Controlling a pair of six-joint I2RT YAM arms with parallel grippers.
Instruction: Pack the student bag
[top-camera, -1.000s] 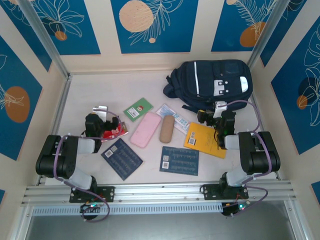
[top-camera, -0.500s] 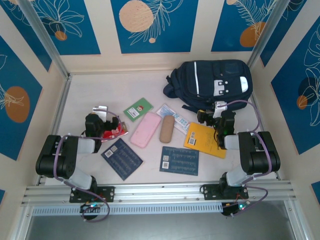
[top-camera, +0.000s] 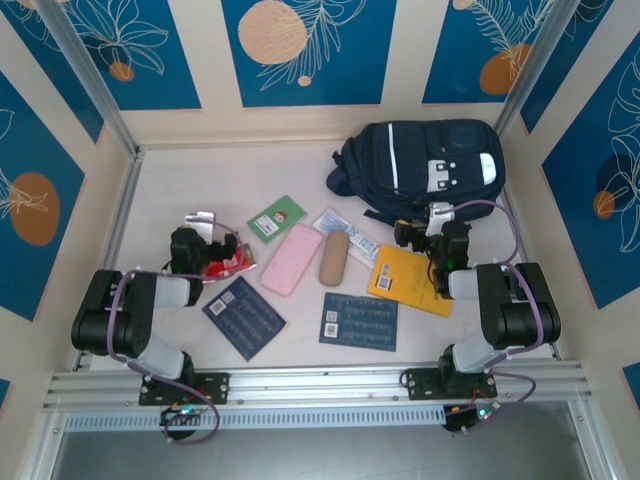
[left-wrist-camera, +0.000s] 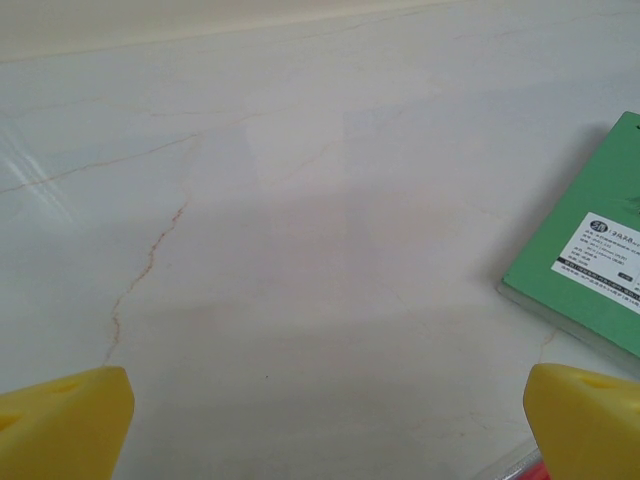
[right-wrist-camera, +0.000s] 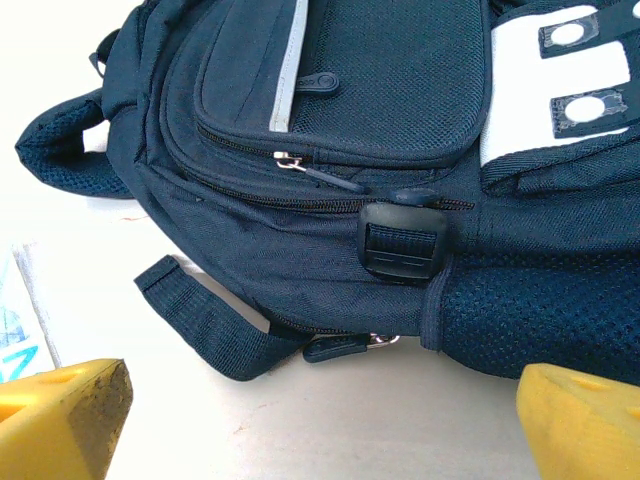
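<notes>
My left gripper (left-wrist-camera: 322, 425) hangs spread wide and empty over bare table (left-wrist-camera: 300, 200), with the green booklet (left-wrist-camera: 590, 250) just off its right finger. A pink case (top-camera: 292, 260), a brown case (top-camera: 333, 258) and a yellow booklet (top-camera: 408, 280) lie across the middle. My right gripper (right-wrist-camera: 320, 420), equally spread and empty, faces the student bag (right-wrist-camera: 330, 150) close ahead, its zips toward me. The bag lies flat in the far right corner, long axis left to right, with walls near behind and beside it. My right arm is nearer, and the free room is on the bag's left.
</notes>
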